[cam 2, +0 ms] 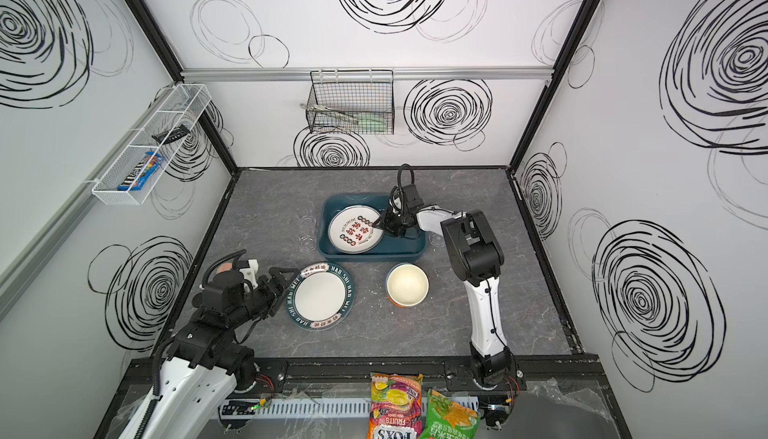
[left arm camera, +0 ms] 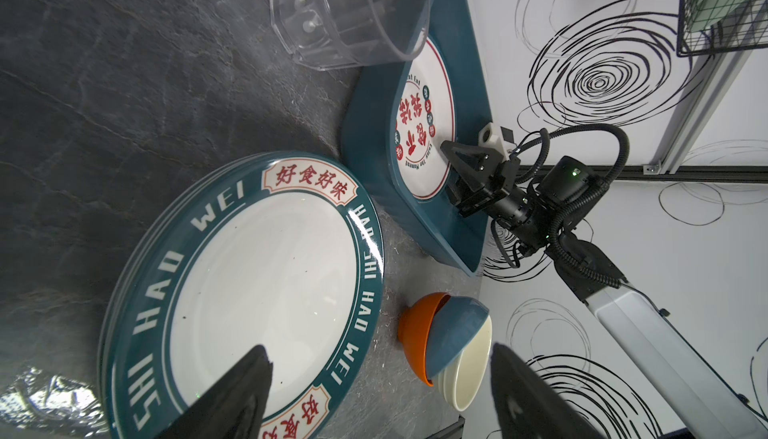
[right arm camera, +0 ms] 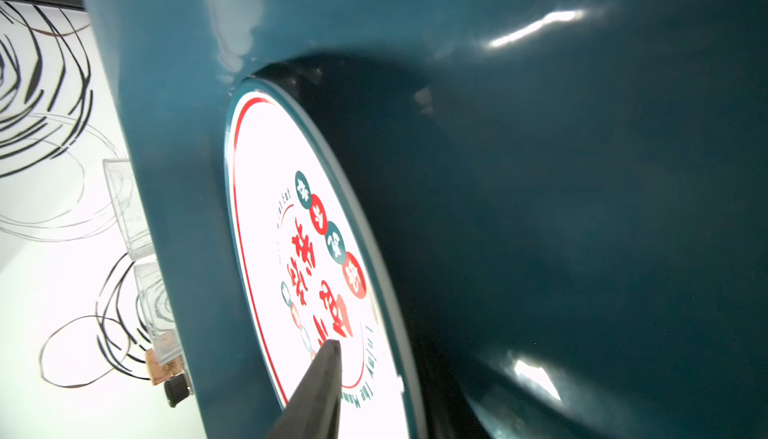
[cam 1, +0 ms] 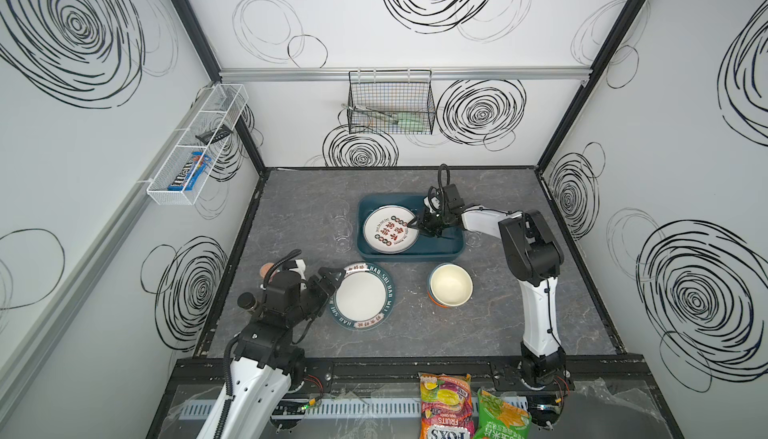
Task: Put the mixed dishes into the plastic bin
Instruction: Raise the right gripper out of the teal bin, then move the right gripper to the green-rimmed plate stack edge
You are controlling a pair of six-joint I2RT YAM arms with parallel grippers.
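Note:
The dark teal plastic bin (cam 1: 411, 251) (cam 2: 374, 252) holds a white plate with red Chinese characters (cam 1: 388, 229) (right arm camera: 274, 216). My right gripper (cam 1: 415, 227) (left arm camera: 451, 169) is inside the bin, open, with the plate's near rim between its parted fingers; one finger (right arm camera: 320, 387) lies over the plate's face. In front of the bin lie teal-lettered plates (cam 1: 361, 297) (left arm camera: 257, 283) in a stack. My left gripper (cam 1: 334, 285) (left arm camera: 378, 349) stands open at their left edge, holding nothing. Stacked cream, blue and orange bowls (cam 1: 451, 284) (left arm camera: 449, 341) sit to the right. Clear tumblers (cam 1: 340, 225) (left arm camera: 349, 9) stand left of the bin.
Another clear glass (cam 1: 473, 239) stands right of the bin by my right arm. A cork-stoppered jar (cam 1: 267, 270) and a dark-lidded jar (cam 1: 248, 302) sit behind my left wrist. A black wire basket (cam 1: 390, 104) and a white mesh rack (cam 1: 195, 146) hang on the walls. Snack bags (cam 1: 444, 403) lie in front.

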